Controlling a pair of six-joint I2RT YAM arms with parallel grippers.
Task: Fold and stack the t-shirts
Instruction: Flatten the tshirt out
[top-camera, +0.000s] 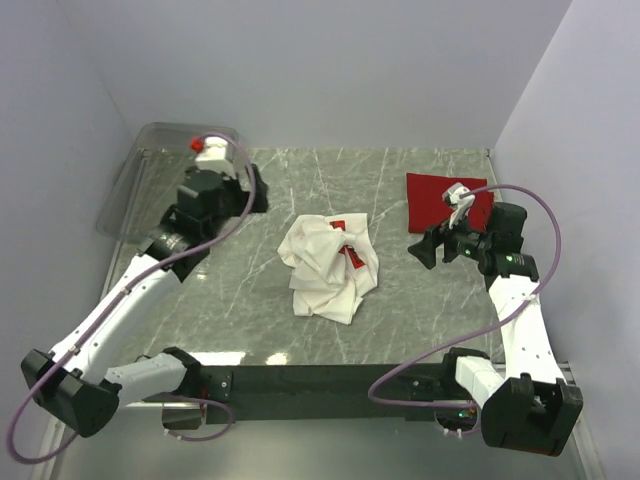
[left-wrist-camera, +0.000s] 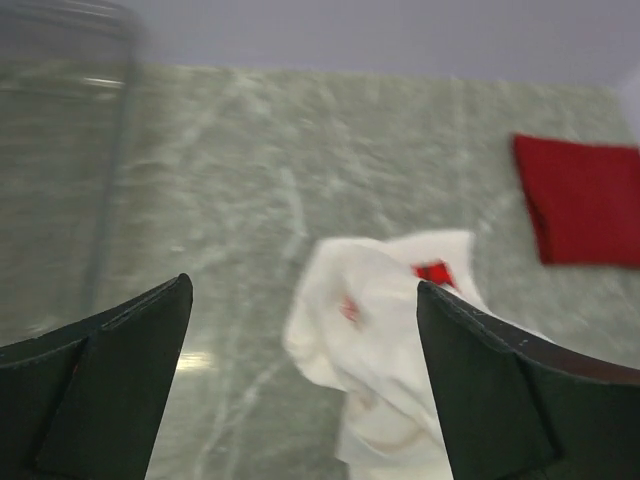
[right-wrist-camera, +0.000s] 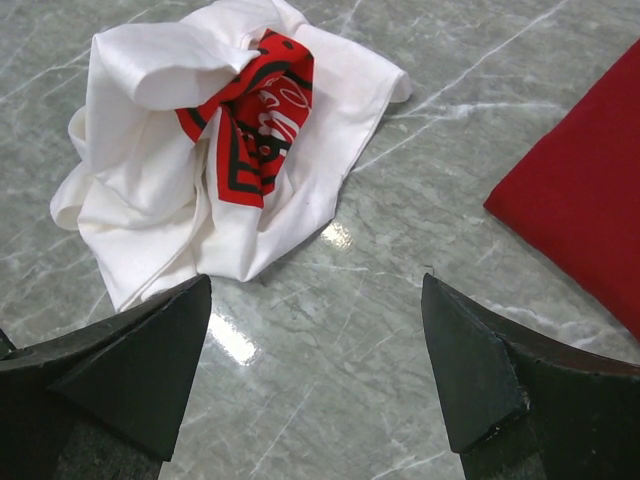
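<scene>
The white t-shirt (top-camera: 328, 265) lies crumpled mid-table, not yet folded. The red t-shirt (top-camera: 440, 200), a flat folded rectangle at the far right, probably serves as the base of the stack.

Left wrist view: the left gripper (left-wrist-camera: 302, 285) has its jaws wide apart and empty, with the soft white heap ahead.

Right wrist view: the right gripper (right-wrist-camera: 315, 280) is also apart and empty, facing wrinkled cotton printed in red and black on the glossy marbled table (right-wrist-camera: 400, 330).

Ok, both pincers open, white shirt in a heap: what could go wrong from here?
1. The white shirt is crumpled; a pinch may catch several layers, so it won't spread flat.
2. The folded red shirt lies close to the right pincer; a sweep of that arm could drag it open.
3. The left pincer is near the bin and might knock it.
</scene>
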